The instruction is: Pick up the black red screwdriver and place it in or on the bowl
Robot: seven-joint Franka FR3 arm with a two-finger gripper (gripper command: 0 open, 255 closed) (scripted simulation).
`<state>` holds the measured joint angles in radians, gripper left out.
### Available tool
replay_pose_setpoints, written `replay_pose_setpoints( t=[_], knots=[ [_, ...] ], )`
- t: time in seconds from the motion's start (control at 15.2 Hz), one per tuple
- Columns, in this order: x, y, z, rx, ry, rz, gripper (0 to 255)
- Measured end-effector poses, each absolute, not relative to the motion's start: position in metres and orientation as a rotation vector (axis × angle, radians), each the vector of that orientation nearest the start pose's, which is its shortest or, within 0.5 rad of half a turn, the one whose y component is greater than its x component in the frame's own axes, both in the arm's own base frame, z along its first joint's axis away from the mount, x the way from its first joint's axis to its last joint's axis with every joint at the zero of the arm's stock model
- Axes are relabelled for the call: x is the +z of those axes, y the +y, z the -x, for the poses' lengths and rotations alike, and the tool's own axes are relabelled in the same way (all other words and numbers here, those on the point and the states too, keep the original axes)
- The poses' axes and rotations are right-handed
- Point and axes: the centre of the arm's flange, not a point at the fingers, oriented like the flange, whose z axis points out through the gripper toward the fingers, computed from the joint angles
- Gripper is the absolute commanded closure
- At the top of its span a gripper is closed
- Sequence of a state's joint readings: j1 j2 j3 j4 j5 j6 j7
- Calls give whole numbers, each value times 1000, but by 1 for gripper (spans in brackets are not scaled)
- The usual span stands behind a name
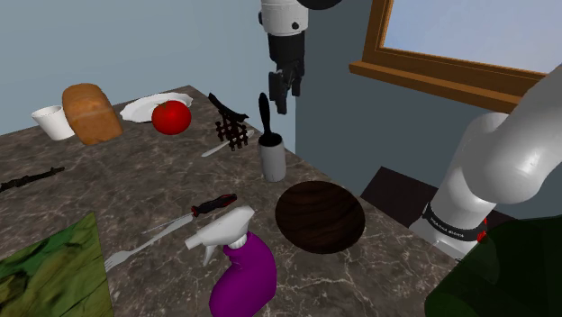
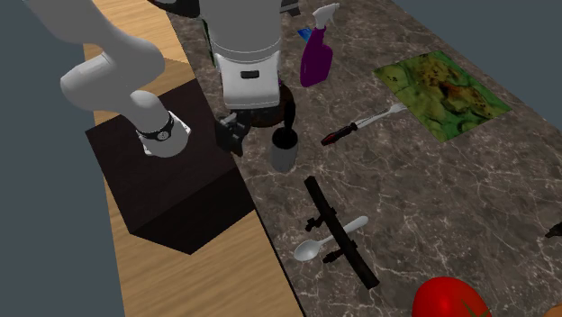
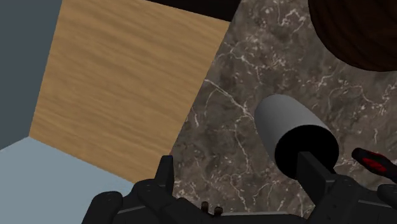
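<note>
The screwdriver (image 1: 213,205) has a black handle with red marks and a silver shaft, and it lies flat on the marble table. It sits between the purple spray bottle and the grey cup, and it also appears in the second exterior view (image 2: 340,135). Its handle end (image 3: 372,162) peeks out beside the right finger. The dark wooden bowl (image 1: 320,216) stands upright near the table's edge, close to the handle, and its rim (image 3: 356,32) is in the wrist view. My gripper (image 1: 284,86) hangs open and empty a little above the grey cup, not far from the screwdriver (image 2: 230,135) (image 3: 239,167).
A grey cup (image 1: 272,155) holding a black brush stands under the gripper. A purple spray bottle (image 1: 241,270), a fork (image 1: 126,257) and a green mat (image 1: 45,270) lie beyond the screwdriver. A tomato (image 1: 171,117), bread (image 1: 90,113), a plate and a white cup stand further back.
</note>
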<state>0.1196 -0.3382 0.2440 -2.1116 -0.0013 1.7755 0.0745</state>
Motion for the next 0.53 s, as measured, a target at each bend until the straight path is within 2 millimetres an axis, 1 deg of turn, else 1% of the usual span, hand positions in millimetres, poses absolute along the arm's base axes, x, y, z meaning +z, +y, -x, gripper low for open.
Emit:
replay_pose_setpoints(
  t=[0.4, 0.53],
  knots=[
    [522, 244, -451, -5, -671, 3162, 0],
    [513, 268, -455, -2, -748, 3148, 0]
  ],
)
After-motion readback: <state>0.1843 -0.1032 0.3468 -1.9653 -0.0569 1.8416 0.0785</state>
